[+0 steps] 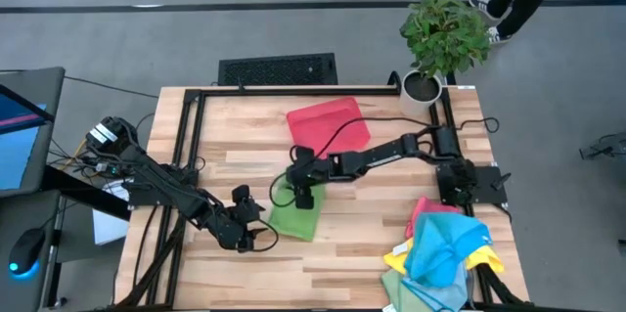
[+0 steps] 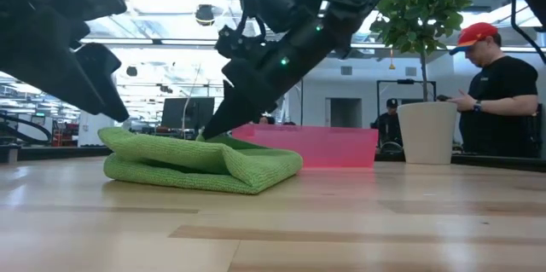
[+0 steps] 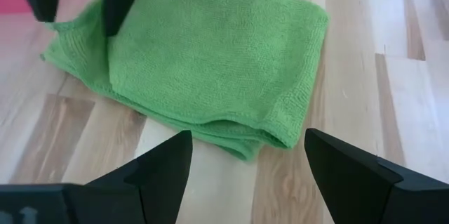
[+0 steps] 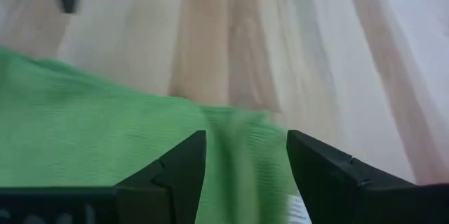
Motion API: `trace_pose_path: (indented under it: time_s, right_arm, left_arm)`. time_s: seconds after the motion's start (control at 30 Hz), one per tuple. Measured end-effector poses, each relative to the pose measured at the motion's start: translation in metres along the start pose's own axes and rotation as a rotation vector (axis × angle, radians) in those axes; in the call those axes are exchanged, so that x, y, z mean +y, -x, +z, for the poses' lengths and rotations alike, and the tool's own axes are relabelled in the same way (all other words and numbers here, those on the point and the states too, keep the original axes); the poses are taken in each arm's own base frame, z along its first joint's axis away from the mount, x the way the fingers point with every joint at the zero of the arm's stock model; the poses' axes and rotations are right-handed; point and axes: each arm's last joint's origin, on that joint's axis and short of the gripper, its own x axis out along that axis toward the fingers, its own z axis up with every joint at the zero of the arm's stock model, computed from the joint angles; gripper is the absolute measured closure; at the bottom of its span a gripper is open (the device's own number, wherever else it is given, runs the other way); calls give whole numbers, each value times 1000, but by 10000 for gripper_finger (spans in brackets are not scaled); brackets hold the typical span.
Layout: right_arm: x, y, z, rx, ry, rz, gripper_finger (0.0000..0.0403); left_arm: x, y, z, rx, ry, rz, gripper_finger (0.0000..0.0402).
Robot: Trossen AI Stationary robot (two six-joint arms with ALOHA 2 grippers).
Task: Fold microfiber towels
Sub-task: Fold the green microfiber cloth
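In the high view, a green towel (image 1: 297,216) lies folded near the middle of the wooden tabletop (image 1: 342,253). The right hand (image 1: 304,195) is at the end of the right arm, which reaches across from the right side, and it stands over the far edge of this towel. The left hand (image 1: 256,237) is just beside the towel's left edge, low over the wood, with its fingers spread and nothing between them. A red tray (image 1: 329,124) lies behind the green towel, near the far edge. A pile of towels (image 1: 440,253) in blue, yellow, pink and green sits at the near right corner. A potted plant (image 1: 440,43) stands at the far right corner.

In the low view, the green towel (image 2: 200,163) is a flat folded bundle with its rounded fold turned to the right. The right hand (image 2: 213,127) comes down at a slant and its tips reach the top of the towel. The red tray (image 2: 311,146) is behind it, and the white pot of the plant (image 2: 429,131) stands to the right. A person (image 2: 495,93) with a red cap stands in the room beyond the tabletop.

In the left wrist view, the two dark fingers (image 3: 158,171) are wide apart and empty, and the green towel (image 3: 203,55) lies just ahead of them on the wood.

In the right wrist view, the fingers (image 4: 179,164) are also spread, directly above the green towel (image 4: 91,133), and they pinch nothing.
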Motion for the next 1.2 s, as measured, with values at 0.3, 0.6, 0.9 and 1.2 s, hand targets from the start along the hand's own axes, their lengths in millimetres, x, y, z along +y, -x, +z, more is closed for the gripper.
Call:
trace_pose_path:
  time_s: [0.3,0.6,0.9,1.2]
  right_arm:
    - [-10,-3,-17,46,-18,11,200]
    - [-12,0,-17,49,-2,-61,345]
    - [-28,1,-19,59,-94,-113,348]
    - [-42,2,-27,123,-253,-132,326]
  left_arm:
    - [0,0,0,-10,-2,13,132]
    - [0,0,1,-12,3,13,132]
    - [0,0,3,-46,13,29,132]
    - [2,-1,13,-156,-27,99,132]
